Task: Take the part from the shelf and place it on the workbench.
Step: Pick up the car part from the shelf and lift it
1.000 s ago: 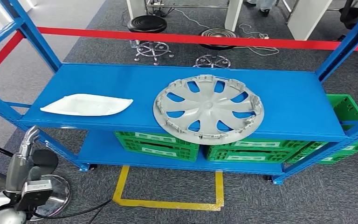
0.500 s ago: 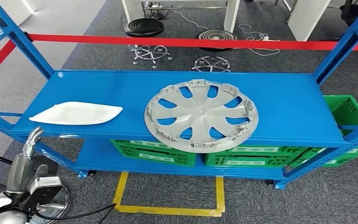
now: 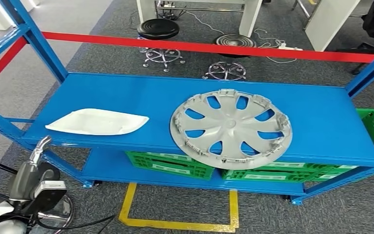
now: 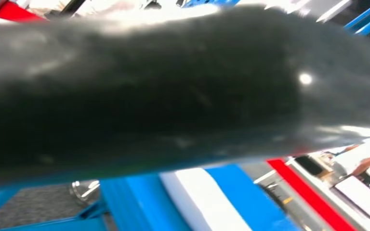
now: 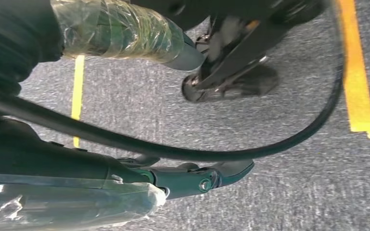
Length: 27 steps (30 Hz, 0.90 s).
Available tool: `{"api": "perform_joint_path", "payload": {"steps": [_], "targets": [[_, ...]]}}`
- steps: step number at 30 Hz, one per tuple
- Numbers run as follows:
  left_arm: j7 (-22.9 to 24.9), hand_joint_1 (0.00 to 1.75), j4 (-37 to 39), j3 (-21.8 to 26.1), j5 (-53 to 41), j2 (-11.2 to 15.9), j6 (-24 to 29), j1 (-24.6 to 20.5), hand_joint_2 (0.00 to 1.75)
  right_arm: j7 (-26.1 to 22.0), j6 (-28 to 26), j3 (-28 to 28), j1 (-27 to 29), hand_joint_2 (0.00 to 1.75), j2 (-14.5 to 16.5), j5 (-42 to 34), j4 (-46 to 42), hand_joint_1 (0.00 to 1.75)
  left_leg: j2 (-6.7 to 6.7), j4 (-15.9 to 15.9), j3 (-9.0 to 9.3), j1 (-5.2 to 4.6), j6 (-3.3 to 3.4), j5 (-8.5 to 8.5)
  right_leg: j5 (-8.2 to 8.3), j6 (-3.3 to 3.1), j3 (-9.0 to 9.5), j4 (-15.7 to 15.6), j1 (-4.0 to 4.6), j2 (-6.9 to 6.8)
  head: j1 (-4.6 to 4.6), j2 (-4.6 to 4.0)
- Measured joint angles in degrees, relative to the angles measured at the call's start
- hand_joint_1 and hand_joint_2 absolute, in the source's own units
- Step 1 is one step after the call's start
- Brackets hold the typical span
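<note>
In front of me the blue shelf (image 3: 316,112) fills mid-frame. On its top deck a grey wheel cover (image 3: 231,128) lies flat centre-right, overhanging the front edge; a white tray (image 3: 97,122) lies centre-left.

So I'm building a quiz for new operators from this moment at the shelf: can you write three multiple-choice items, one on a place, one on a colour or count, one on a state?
1. Where does the grey wheel cover lie?
A. On the floor
B. On the top board of the blue shelf, its near edge hanging past the front
C. Inside a green crate

2. What colour are the crates on the lower board?
A. Green
B. Red
C. White

3. How does the white part lie?
A. Standing on end
B. Leaning on the wheel cover
C. Flat on the shelf, apart from the wheel cover

Answers: B, the head view shows its rim over the front lip above the crates; A, the latticed crates under the top board are green; C, blue shelf shows between the two parts.
</note>
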Motion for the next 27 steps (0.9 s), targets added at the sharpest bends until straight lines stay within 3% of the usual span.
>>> {"api": "perform_joint_path", "payload": {"steps": [1, 2, 4, 5, 7, 10, 12, 14, 15, 16, 17, 19, 21, 23, 27], "targets": [[0.3, 0.0, 0.4, -0.1, -0.2, 0.0, -0.2, -0.1, 0.0, 0.1, 0.0, 0.0, 0.1, 1.75, 0.0, 0.2, 0.0, 0.0, -0.09, 0.0, 0.3, -0.23, 0.11, -0.23, 1.57, -0.29, -0.36, -0.6, 0.17, 0.03, 0.01, 0.0], [0.7, 0.0, 0.9, -0.1, -0.5, 0.0, -0.4, -0.2, 0.0, 0.2, 0.0, 0.0, 0.1, 1.75, -0.1, 0.3, 0.0, 0.0, -0.17, 0.0, 0.73, -0.43, 0.16, -0.51, 4.12, -0.74, 0.45, -3.6, 0.39, 0.06, 0.01, 0.0], [1.1, 0.0, 1.9, -0.4, -1.0, 0.0, -0.6, -0.6, 0.0, 0.3, 0.0, 0.0, 0.0, 1.75, -0.3, 0.6, 0.0, 0.0, -0.28, 0.1, 1.44, -0.76, 0.04, -1.16, 8.6, -1.95, 3.49, -11.2, 0.95, 0.12, -0.03, 0.0], [1.3, 0.0, 2.3, -0.6, -1.2, 0.0, -0.7, -0.8, 0.0, 0.3, 0.1, 0.0, -0.1, 1.75, -0.4, 0.7, 0.1, 0.0, -0.3, 0.1, 1.59, -0.84, -0.14, -1.37, 9.59, -2.39, 4.68, -13.8, 1.15, 0.14, -0.06, 0.01], [1.4, 0.0, 3.0, -0.8, -1.4, 0.0, -0.7, -1.1, 0.0, 0.4, 0.1, 0.1, -0.1, 1.75, -0.5, 0.8, 0.1, 0.0, -0.35, 0.0, 1.62, -0.84, -0.62, -1.54, 9.57, -2.76, 5.62, -15.3, 1.4, 0.19, -0.09, 0.01], [1.5, 0.0, 3.4, -1.1, -1.5, 0.1, -0.7, -1.4, 0.0, 0.4, 0.1, 0.1, -0.1, 1.75, -0.5, 0.9, 0.2, 0.0, -0.29, 0.9, 1.57, -0.77, -1.6, -2.45, 9.69, -3.15, 6.3, -16.3, 0.91, 0.18, -0.27, 0.01], [1.5, 0.0, 3.6, -1.2, -1.6, 0.2, -0.7, -1.6, 0.0, 0.4, 0.1, 0.1, -0.2, 1.75, -0.5, 0.9, 0.2, 0.0, -0.22, 5.8, -0.71, -0.4, -2.57, -5.02, 9.62, -3.47, 6.91, -16.8, 0.55, 0.11, -0.58, 0.0], [1.6, 0.0, 4.0, -1.3, -1.8, 0.3, -0.7, -1.7, 0.0, 0.5, 0.1, 0.1, -0.3, 1.75, -0.5, 0.9, 0.2, 0.0, -0.2, 13.2, -4.81, 0.26, -3.43, -7.71, 9.34, -3.6, 7.24, -16.8, 0.46, 0.05, -0.66, 0.0], [1.8, 0.0, 4.1, -1.4, -2.2, 0.4, -0.6, -1.7, 0.0, 0.6, 0.1, 0.1, -0.3, 1.75, -0.5, 0.9, 0.3, 0.0, -0.19, 15.3, -6.22, 0.55, -3.74, -7.79, 9.18, -3.56, 7.43, -16.8, 0.42, 0.05, -0.67, 0.0], [2.0, 0.0, 4.3, -1.5, -2.6, 0.4, -0.5, -1.7, 0.0, 0.7, 0.1, 0.1, -0.2, 1.75, -0.5, 1.0, 0.3, 0.0, -0.17, 15.3, -6.66, 0.8, -3.97, -6.67, 9.0, -3.46, 7.69, -16.8, 0.35, 0.06, -0.66, 0.0], [2.2, 0.0, 4.4, -1.6, -3.1, 0.4, -0.4, -1.7, 0.0, 0.9, 0.1, 0.1, -0.2, 1.75, -0.5, 1.0, 0.3, 0.0, -0.12, 13.2, -6.0, 0.98, -4.13, -4.52, 8.81, -3.31, 8.01, -16.8, 0.27, 0.08, -0.67, 0.0], [2.6, 0.0, 4.5, -1.7, -3.9, 0.5, -0.1, -1.9, 0.0, 1.2, 0.1, 0.1, -0.2, 1.75, -0.5, 1.2, 0.4, 0.0, 0.03, 5.9, -3.02, 1.1, -4.16, 0.01, 8.37, -2.79, 8.55, -16.8, 0.19, 0.15, -0.68, 0.0], [3.0, 0.0, 4.6, -2.0, -4.5, 0.5, 0.2, -2.3, 0.87, 1.4, 0.1, 0.1, -0.3, 1.75, -0.5, 1.4, 0.4, 0.0, 0.12, 0.8, -0.97, 1.03, -3.54, 1.5, 8.0, -2.32, 8.54, -16.6, 0.36, 0.21, -0.61, 0.0], [3.3, 0.0, 4.7, -2.4, -5.3, 0.5, 0.4, -2.6, 1.75, 1.7, 0.2, 0.1, -0.3, 1.75, -0.5, 1.6, 0.4, 0.0, 0.04, -0.3, -0.63, 0.94, -2.86, 1.21, 7.88, -2.39, 8.21, -16.6, 0.5, 0.13, -0.46, 0.0], [4.5, 0.0, 4.8, -3.0, -8.1, 0.8, 1.2, -3.4, 1.75, 2.2, 0.4, 0.1, -0.3, 1.75, -0.5, 2.0, 0.4, 0.0, -0.04, -0.3, -0.6, 0.7, -2.27, 1.07, 8.02, -2.31, 8.49, -17.1, 0.38, 0.01, -0.37, 0.0]]}}
